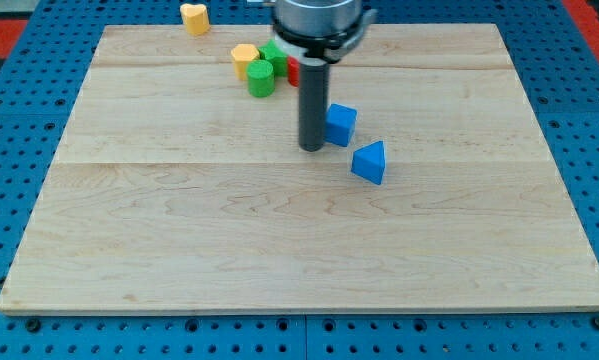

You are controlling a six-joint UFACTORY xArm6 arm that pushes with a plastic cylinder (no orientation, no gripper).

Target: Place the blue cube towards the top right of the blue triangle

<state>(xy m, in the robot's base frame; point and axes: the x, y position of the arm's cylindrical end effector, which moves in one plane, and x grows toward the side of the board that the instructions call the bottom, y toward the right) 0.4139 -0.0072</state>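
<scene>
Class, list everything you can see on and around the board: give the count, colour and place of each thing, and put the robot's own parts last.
blue cube: one, blue, centre, just right of my tip
blue triangle: one, blue, below-right of the cube
green blocks: two, green, top centre cluster
yellow block: one, yellow, left end of that cluster
red block: one, red, partly hidden behind the rod
yellow heart-like block: one, yellow, top edge, left of centre
board: one, pale wood
my tip: one, dark, beside the cube's left face
</scene>
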